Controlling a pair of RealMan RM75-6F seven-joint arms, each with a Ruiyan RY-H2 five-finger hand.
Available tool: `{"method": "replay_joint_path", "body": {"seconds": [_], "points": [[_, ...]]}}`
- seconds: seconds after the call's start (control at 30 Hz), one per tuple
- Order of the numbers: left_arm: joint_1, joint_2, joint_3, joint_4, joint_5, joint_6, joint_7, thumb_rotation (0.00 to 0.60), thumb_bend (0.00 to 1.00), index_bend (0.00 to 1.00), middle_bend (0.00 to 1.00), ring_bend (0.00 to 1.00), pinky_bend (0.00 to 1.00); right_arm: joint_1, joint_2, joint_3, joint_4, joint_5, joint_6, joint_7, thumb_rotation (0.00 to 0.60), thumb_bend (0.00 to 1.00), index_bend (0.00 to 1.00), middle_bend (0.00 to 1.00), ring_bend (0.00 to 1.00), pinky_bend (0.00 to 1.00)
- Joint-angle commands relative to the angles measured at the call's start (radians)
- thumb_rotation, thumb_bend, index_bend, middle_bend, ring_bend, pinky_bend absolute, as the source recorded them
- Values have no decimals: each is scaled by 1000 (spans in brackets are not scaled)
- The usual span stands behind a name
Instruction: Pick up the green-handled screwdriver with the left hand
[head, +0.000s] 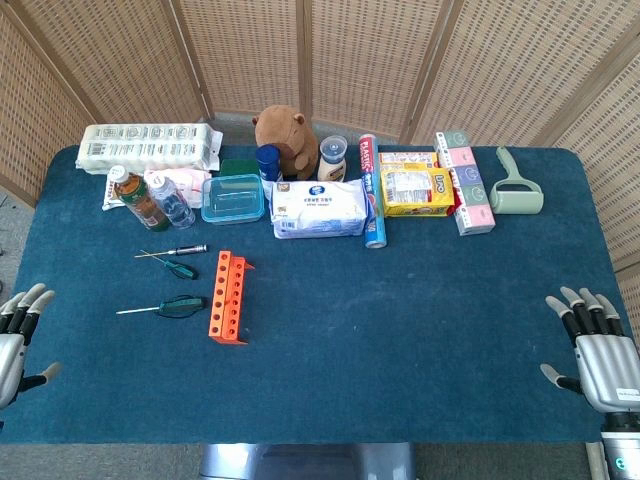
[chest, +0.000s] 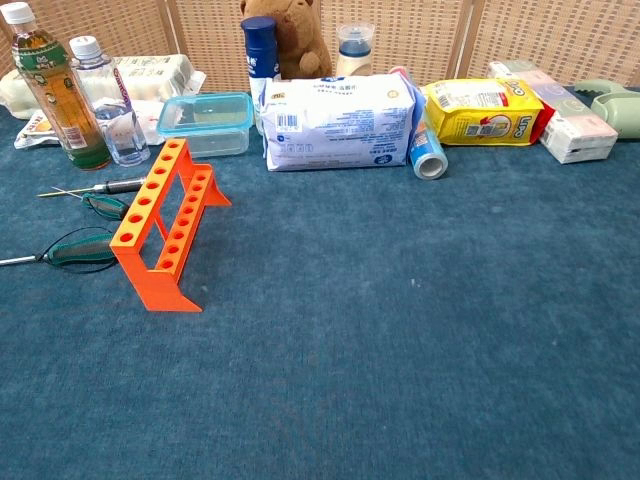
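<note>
While both hands wait at the bottom corners of the head view, the left hand (head: 18, 335) and right hand (head: 598, 345) show fingers spread, holding nothing. Left of centre, the green-handled screwdriver (head: 160, 307) lies flat on the blue table (head: 400, 330), just beside the orange rack (head: 228, 296).

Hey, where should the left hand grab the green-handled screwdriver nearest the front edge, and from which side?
Probably by the thick green handle of the green-handled screwdriver, not the thin shaft. It lies flat, handle toward the orange rack, so come from above with the fingers across the handle. The left hand sits open at the table's near-left edge.
</note>
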Motion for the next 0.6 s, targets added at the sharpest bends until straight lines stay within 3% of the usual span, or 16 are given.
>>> {"method": "replay_joint_path", "body": {"seconds": [0.03, 0.37, 0.4, 0.47, 0.53, 0.57, 0.6], "points": [[0, -1, 1, 0, -1, -2, 2, 600, 137, 0, 0, 0, 100, -2, 4, 0, 0, -2, 3, 8, 600, 15, 155, 77, 22, 0], [-15, -10, -3, 6, -15, -33, 2, 600, 134, 0, 27, 30, 113, -9, 24, 1, -5, -13, 18, 61, 600, 15, 155, 77, 23, 0], [-23, -14, -9, 5, -21, -45, -1, 600, 134, 0, 94, 105, 176, -10, 26, 2, -4, -10, 19, 69, 600, 15, 155, 77, 23, 0], [-38, -24, -22, 9, -28, -56, -9, 600, 133, 0, 276, 336, 428, -12, 29, 4, -2, -5, 20, 76, 600, 15, 155, 77, 23, 0], [-58, -49, -44, 26, -44, -71, -4, 600, 134, 0, 481, 601, 759, -12, 32, 2, 0, -3, 16, 83, 600, 15, 155, 76, 24, 0], [-67, -61, -52, 34, -50, -79, -2, 600, 134, 1, 573, 688, 850, -13, 34, 1, 0, -4, 15, 86, 600, 15, 155, 76, 25, 0], [-76, -75, -60, 42, -56, -87, -1, 600, 134, 7, 626, 725, 881, -13, 36, 1, 0, -7, 16, 91, 600, 15, 155, 77, 26, 0]]}}
